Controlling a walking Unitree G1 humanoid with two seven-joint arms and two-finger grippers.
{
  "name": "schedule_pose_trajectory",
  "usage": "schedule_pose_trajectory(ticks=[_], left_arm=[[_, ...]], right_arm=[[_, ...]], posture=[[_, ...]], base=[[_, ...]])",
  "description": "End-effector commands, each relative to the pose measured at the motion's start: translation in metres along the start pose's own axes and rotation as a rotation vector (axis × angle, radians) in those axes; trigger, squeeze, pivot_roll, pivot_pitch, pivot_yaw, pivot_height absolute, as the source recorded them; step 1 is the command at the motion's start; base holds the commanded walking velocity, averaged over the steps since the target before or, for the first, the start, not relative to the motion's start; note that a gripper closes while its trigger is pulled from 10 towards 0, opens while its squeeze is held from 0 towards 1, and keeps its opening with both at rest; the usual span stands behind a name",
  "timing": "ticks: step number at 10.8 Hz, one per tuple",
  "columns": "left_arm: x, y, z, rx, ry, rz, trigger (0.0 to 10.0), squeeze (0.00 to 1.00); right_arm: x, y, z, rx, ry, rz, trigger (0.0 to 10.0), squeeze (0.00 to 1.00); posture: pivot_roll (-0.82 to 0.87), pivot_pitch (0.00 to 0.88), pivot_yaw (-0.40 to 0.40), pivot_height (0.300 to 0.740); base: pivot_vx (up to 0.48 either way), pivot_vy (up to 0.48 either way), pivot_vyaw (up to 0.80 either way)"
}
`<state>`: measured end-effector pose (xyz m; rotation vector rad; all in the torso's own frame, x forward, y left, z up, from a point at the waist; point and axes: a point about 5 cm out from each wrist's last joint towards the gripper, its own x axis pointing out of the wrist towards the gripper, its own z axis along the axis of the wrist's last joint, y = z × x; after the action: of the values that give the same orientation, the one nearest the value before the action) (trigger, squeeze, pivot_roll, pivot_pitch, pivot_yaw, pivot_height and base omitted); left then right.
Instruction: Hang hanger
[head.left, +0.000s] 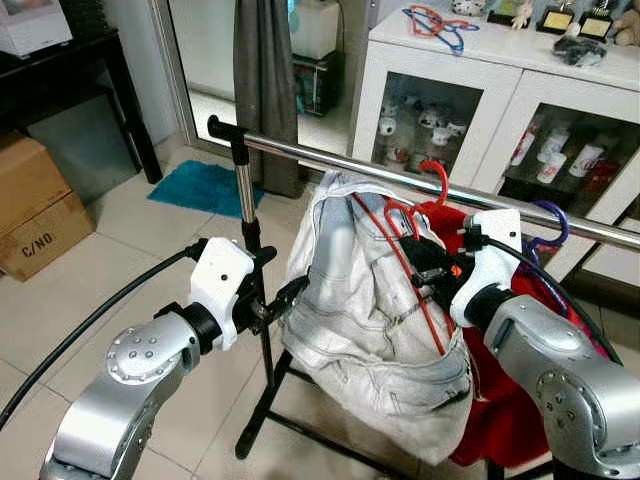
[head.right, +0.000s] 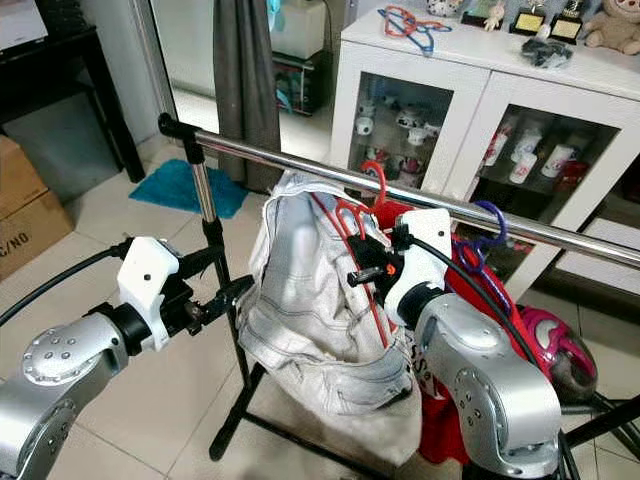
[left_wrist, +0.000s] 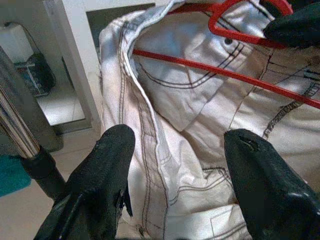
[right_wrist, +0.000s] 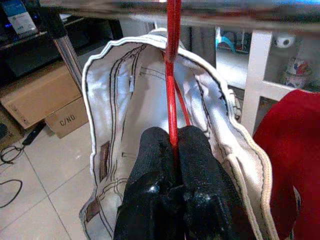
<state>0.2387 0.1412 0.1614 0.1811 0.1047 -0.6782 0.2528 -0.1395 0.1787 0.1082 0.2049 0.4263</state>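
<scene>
Left eye view: a red hanger (head.left: 405, 240) carrying white jeans (head.left: 365, 330) hooks over the rail (head.left: 330, 157); a cardboard box (head.left: 35, 205) reads "C/NO". Left wrist view: left gripper (left_wrist: 177, 165) spread wide beside the jeans. Right wrist view: right gripper (right_wrist: 172, 150) pinches the hanger's wire.

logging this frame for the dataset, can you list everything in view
red hanger: 1, red, hook at the rail, inside the white garment
white garment: 1, off-white, draped on the red hanger
clothes rail: 1, silver on a black stand
red garment: 1, on the rail behind the white one
purple hanger: 1, on the rail
cabinet: 1, white, glass doors
cardboard boxes: 2, brown, on the floor
mat: 1, teal
left gripper: open, at the white garment's edge
right gripper: shut on the red hanger
</scene>
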Motion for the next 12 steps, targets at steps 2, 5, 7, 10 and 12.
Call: schedule_pose_trajectory(ticks=[2,5,7,10,12], left_arm=[[0.0,0.001,0.001,0.014,0.01,0.002,10.0,0.0],[0.002,0.002,0.002,0.018,0.008,0.003,10.0,0.0],[0.004,0.004,0.002,0.029,0.006,0.01,10.0,0.0],[0.012,0.022,0.006,0.074,-0.021,0.104,10.0,1.0],[0.025,0.04,0.008,0.165,-0.03,0.203,10.0,1.0]], right_arm=[[-0.003,0.004,0.011,-0.016,-0.067,0.012,0.0,0.0],[-0.002,0.004,0.011,-0.016,-0.068,0.012,0.0,0.0],[-0.003,0.004,0.01,-0.016,-0.066,0.016,0.0,0.0],[-0.003,0.008,0.01,0.016,-0.072,0.075,0.0,0.0],[-0.004,0.014,0.012,0.023,-0.079,0.145,0.0,0.0]], posture=[[-0.03,0.0,-0.042,0.74],[-0.03,0.0,-0.039,0.74],[-0.03,0.0,-0.037,0.74],[-0.03,0.0,-0.04,0.74],[-0.03,0.0,-0.037,0.74]], base=[[-0.253,0.0,0.0],[-0.256,0.0,0.0],[-0.126,0.0,0.0],[0.0,0.0,0.0],[0.0,0.0,0.0]])
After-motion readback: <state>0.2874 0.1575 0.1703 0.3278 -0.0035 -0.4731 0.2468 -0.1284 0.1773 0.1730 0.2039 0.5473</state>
